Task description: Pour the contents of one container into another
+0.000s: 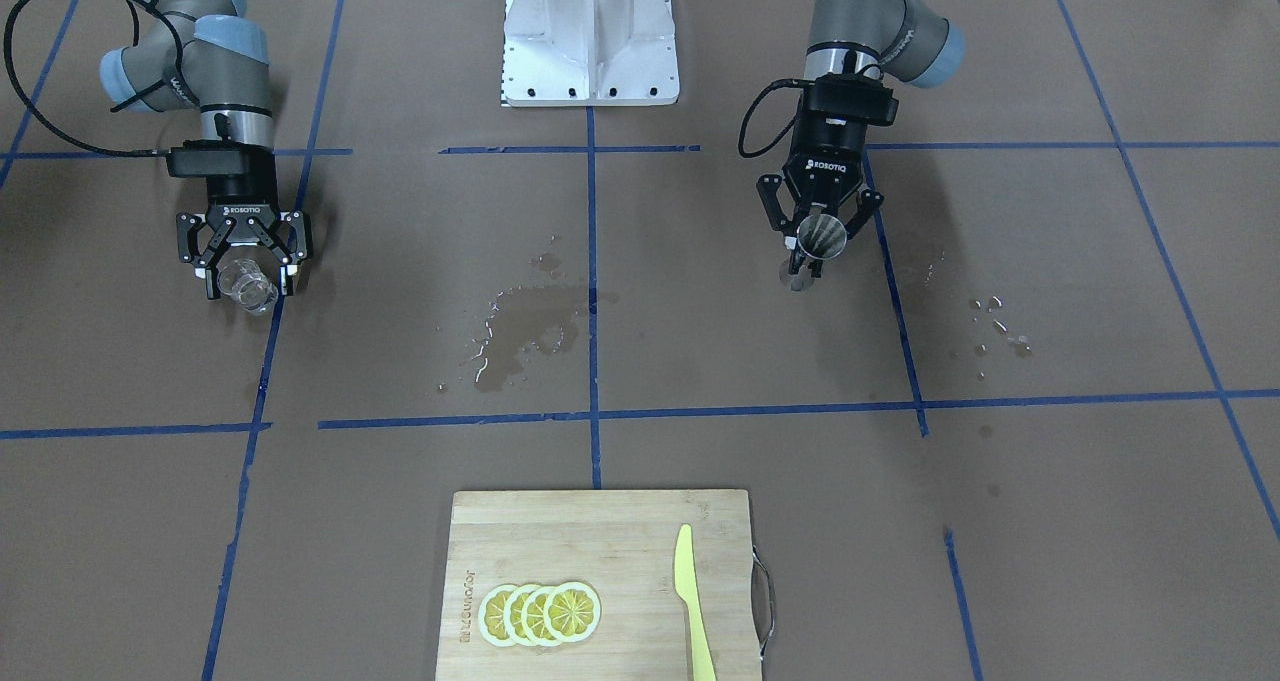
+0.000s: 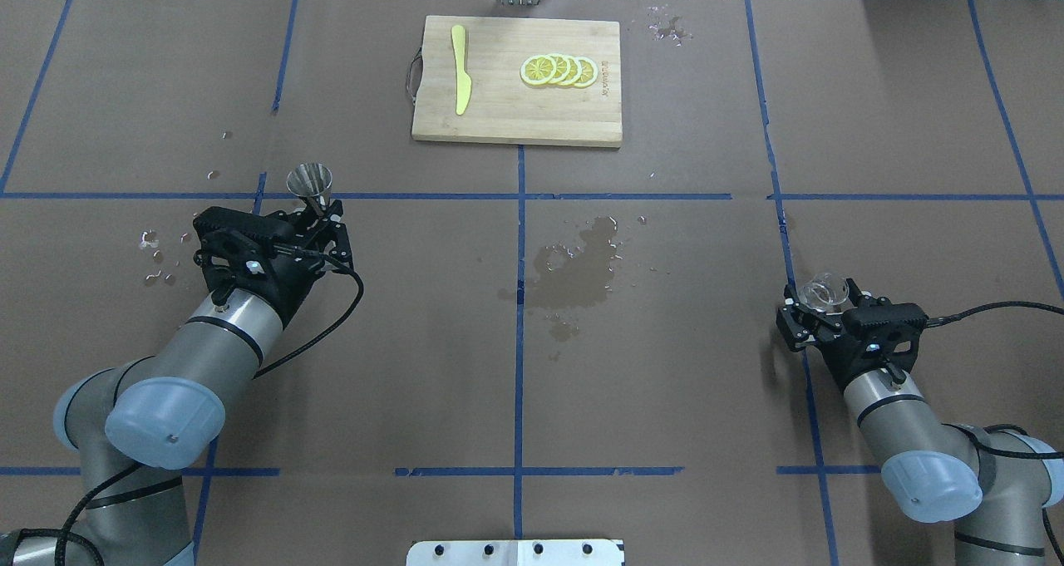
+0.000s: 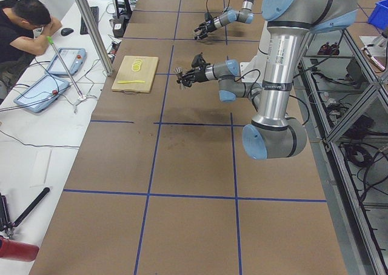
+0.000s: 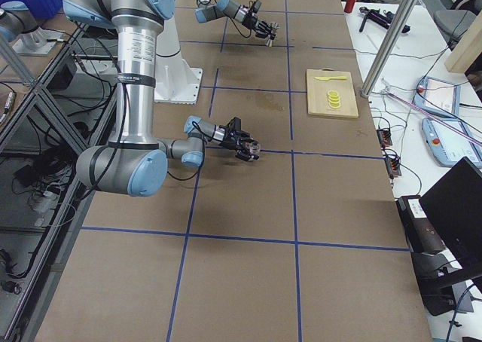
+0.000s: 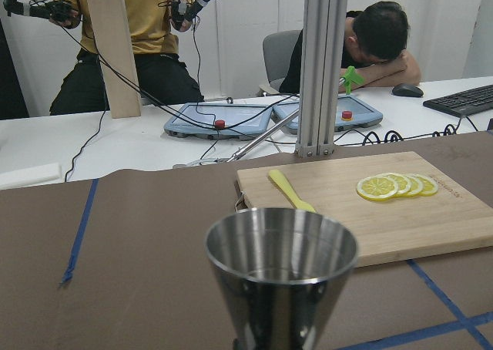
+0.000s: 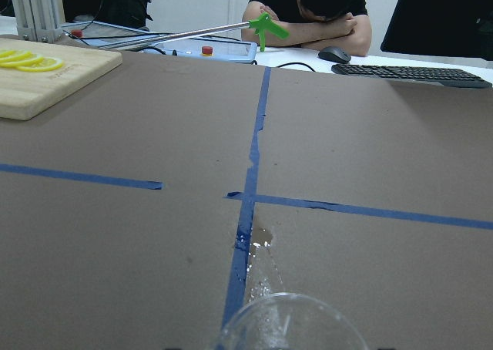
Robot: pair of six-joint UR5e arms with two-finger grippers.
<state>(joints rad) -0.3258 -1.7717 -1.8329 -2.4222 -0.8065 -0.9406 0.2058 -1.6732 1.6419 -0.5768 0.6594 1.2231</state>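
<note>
Nearest the robot, at the lower right of the overhead view, the right claw is open around the glass cup. It reaches in from the side, fingers level, so the rim stays free. That hold will likely let a roll of the wrist tip the cup. The cup stands about upright, its long axis vertical and its mouth up. Which way the pouring lip faces is too small to tell, and so is whether it holds liquid.

At the left of that view, a little farther out, the left claw grips the metal cup around its lower part, it seems. The upper cone is clear above the fingers. It is upright too, its open mouth up as a target to pour into. The metal cup is lifted well off the table, though the glass still stands on it. They are well apart, one on each side, so they must be brought together before any pour.

Between them, at mid-frame, lies a wet patch on the brown paper. Farther on, at top centre, is a wooden board with lemon slices and a yellow knife.
</note>
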